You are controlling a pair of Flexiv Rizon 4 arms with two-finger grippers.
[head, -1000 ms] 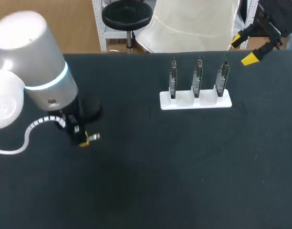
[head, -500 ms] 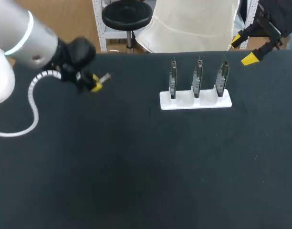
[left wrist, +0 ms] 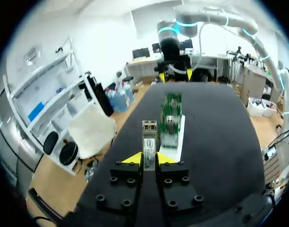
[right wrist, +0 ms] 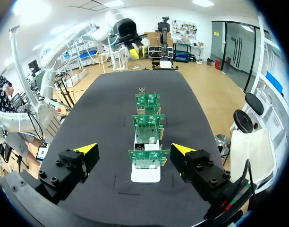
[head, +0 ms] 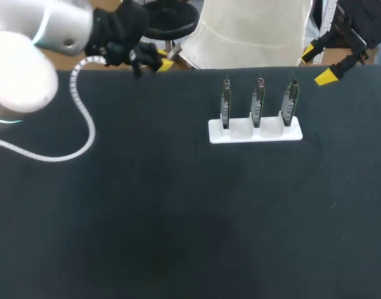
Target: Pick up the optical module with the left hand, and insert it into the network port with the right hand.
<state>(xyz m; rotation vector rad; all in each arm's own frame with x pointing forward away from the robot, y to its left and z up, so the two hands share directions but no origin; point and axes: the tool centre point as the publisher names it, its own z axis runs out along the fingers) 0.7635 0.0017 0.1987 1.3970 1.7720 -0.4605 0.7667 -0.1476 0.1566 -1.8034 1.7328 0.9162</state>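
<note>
We record a bright, bare-metal optical module (left wrist: 148, 142), matt black cloth over the table (head: 178, 218), and a smooth white plastic stand (head: 243, 134) on that table bearing glossy green circuit boards (right wrist: 148, 100).

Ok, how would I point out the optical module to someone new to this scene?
Go to the far edge of the black table, left side, where the left gripper hangs. The optical module is the slim silver bar pinched between its yellow tips, unlike the green boards standing in the white holder.
</note>
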